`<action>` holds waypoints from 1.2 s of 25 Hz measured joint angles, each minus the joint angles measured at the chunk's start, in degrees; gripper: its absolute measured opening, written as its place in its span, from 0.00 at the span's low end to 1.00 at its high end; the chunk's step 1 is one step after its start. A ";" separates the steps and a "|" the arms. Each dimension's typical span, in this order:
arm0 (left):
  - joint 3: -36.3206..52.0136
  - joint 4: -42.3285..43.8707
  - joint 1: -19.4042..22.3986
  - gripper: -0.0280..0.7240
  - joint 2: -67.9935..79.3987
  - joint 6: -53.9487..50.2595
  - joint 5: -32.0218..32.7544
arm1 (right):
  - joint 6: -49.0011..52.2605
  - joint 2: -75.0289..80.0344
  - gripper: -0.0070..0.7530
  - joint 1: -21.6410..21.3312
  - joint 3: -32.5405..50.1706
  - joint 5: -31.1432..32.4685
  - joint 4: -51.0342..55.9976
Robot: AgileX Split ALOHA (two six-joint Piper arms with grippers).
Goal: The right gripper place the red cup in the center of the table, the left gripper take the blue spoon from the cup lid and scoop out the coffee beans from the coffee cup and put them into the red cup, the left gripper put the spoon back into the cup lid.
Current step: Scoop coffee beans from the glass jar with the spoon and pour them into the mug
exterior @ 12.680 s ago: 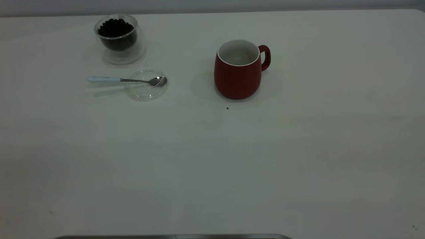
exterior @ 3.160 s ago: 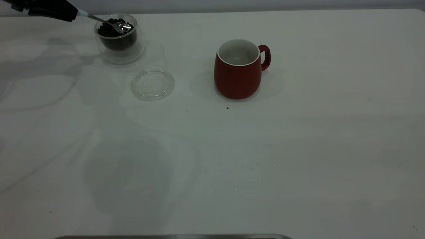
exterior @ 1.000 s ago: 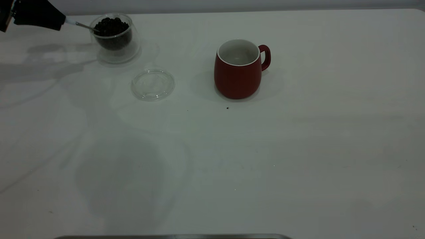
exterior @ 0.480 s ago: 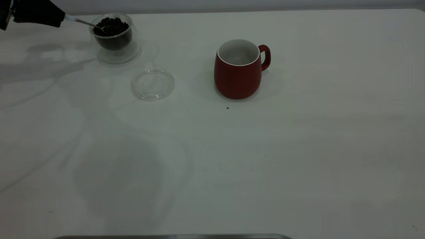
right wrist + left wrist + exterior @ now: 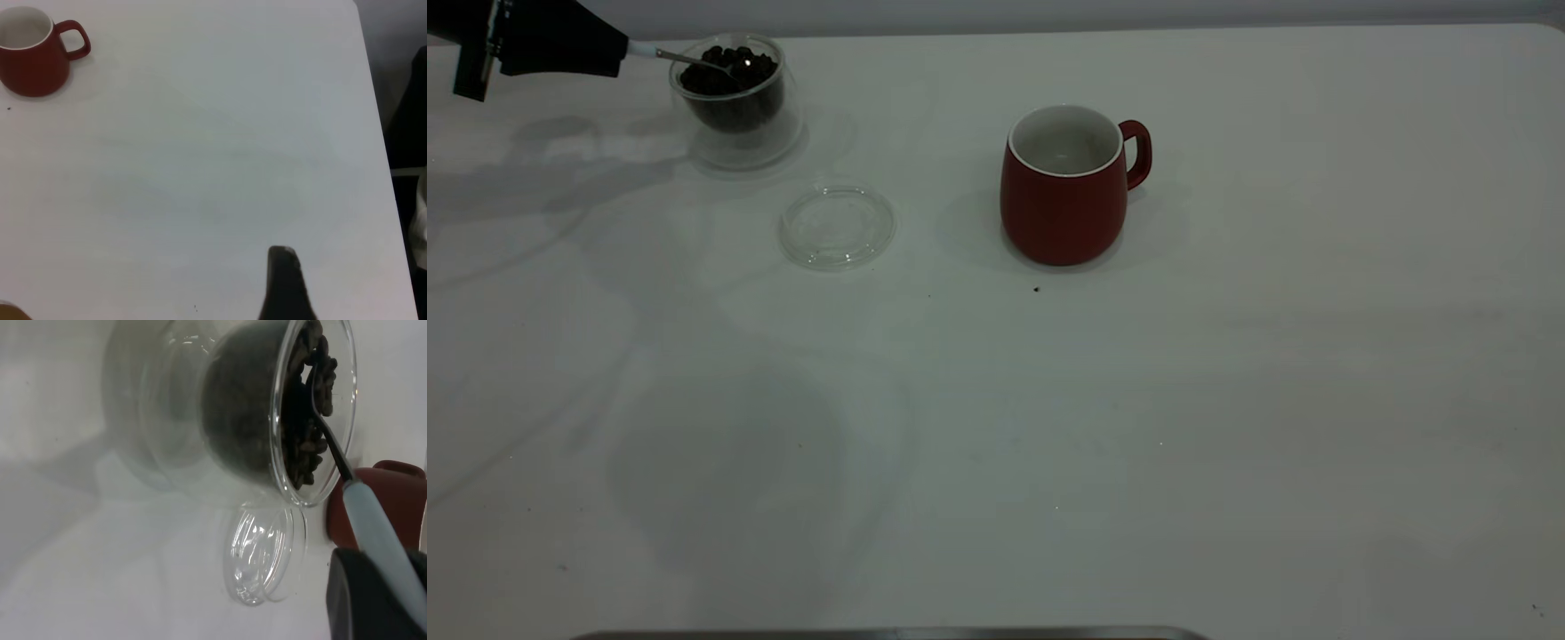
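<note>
Exterior view: blue spoon (image 5: pixel 660 54) in left end effector (image 5: pixel 609 52)

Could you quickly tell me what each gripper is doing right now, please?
Left gripper: shut on the blue spoon, its bowl in the coffee cup.
Right gripper: parked away from the red cup.

The left gripper (image 5: pixel 618 46) is matte black and angular, a wedge narrowing toward its tip, with a flat black plate edge at its rear. In its own wrist view one rounded, smooth black finger (image 5: pixel 363 600) shows. Of the right gripper (image 5: pixel 283 283) only a dark, blunt-tipped finger appears, possibly rubber-coated; its surface is hard to read.
</note>
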 joint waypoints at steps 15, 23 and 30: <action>0.00 -0.64 3.26 0.20 0.52 1.38 0.16 | 0.00 0.00 0.73 0.00 0.00 0.00 0.00; 0.00 -7.22 3.26 0.20 4.33 2.18 0.16 | 0.00 0.00 0.73 0.00 0.00 0.00 0.00; 0.00 -10.53 3.26 0.20 4.65 3.21 0.16 | 0.00 0.00 0.73 0.00 0.00 0.00 0.00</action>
